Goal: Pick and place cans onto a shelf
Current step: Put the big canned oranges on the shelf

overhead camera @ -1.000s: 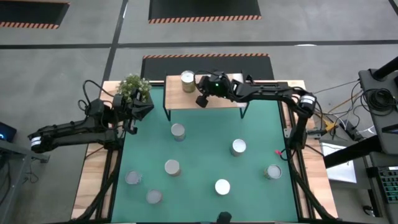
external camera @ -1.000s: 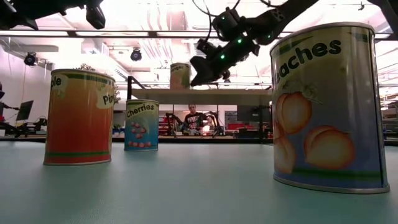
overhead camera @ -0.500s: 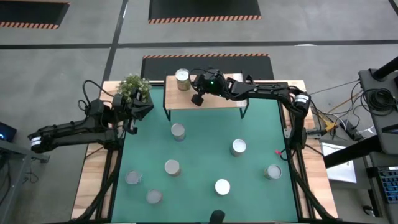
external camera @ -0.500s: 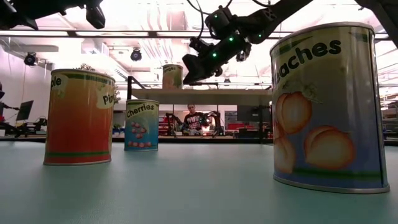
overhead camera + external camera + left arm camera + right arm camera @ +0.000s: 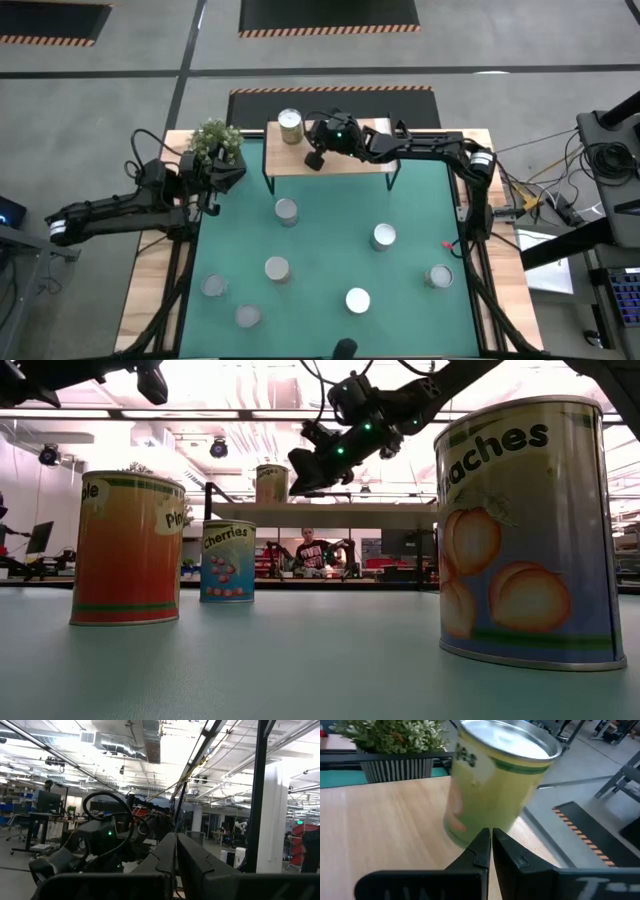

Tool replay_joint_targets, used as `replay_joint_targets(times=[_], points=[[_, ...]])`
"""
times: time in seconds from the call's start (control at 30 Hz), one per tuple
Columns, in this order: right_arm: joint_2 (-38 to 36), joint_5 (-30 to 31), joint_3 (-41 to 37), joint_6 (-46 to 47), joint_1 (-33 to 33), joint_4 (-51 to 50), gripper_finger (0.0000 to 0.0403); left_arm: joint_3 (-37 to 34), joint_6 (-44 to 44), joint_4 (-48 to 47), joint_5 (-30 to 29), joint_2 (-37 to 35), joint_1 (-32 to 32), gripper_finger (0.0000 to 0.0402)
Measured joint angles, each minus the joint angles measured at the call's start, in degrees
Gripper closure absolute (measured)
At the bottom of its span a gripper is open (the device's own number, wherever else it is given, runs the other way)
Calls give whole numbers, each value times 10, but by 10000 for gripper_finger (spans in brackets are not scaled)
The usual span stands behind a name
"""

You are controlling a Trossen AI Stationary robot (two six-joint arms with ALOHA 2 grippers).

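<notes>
Over on the left side, the left arm waits out past the table's edge, its left gripper (image 5: 213, 185) clenched shut on nothing, right beside the potted plant (image 5: 214, 140) at the back left corner. On the green table (image 5: 330, 240) seven cans stand loose: working across, one near the front left (image 5: 213, 286), another just in front of it (image 5: 247, 316), one in the middle left (image 5: 277, 268), one further back below the shelf (image 5: 286, 210), one toward the front centre (image 5: 357, 299), one mid-right (image 5: 384, 236) and the last by the right edge (image 5: 438, 276). From table height the orange-labelled can (image 5: 127, 548) stands at the left, a blue cherries can (image 5: 227, 560) sits further back, and the peaches can (image 5: 527, 530) looms close on the right. The shelf (image 5: 345, 160), a light wooden board on black legs, runs along the back of the table, and one green-labelled can (image 5: 290, 127) stands upright on its left end. The right arm reaches in across the shelf from the right, and the right gripper (image 5: 314, 159) hovers just beside that can, fingers pressed together and holding nothing; from its wrist camera the closed fingertips (image 5: 490, 836) point straight at the can's side (image 5: 492, 785), very near it, though I cannot tell whether they touch. A person sits far off in the room behind the table (image 5: 309, 552).
</notes>
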Motion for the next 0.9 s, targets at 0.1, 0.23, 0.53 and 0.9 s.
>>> replay_joint_targets(times=[0.1, 0.23, 0.53, 0.9], points=[[5, 0, 0, -1, 1, 37, 394, 0, 0, 2, 0, 0, 0, 402], [15, -4, 0, -6, -1, 99, 394, 0, 0, 7, 0, 0, 0, 402], [18, 18, 0, -9, -1, 50, 394, 0, 0, 7, 4, -1, 0, 402], [16, 10, 0, 21, -16, 124, 394, 0, 0, 18, 6, -1, 0, 402]])
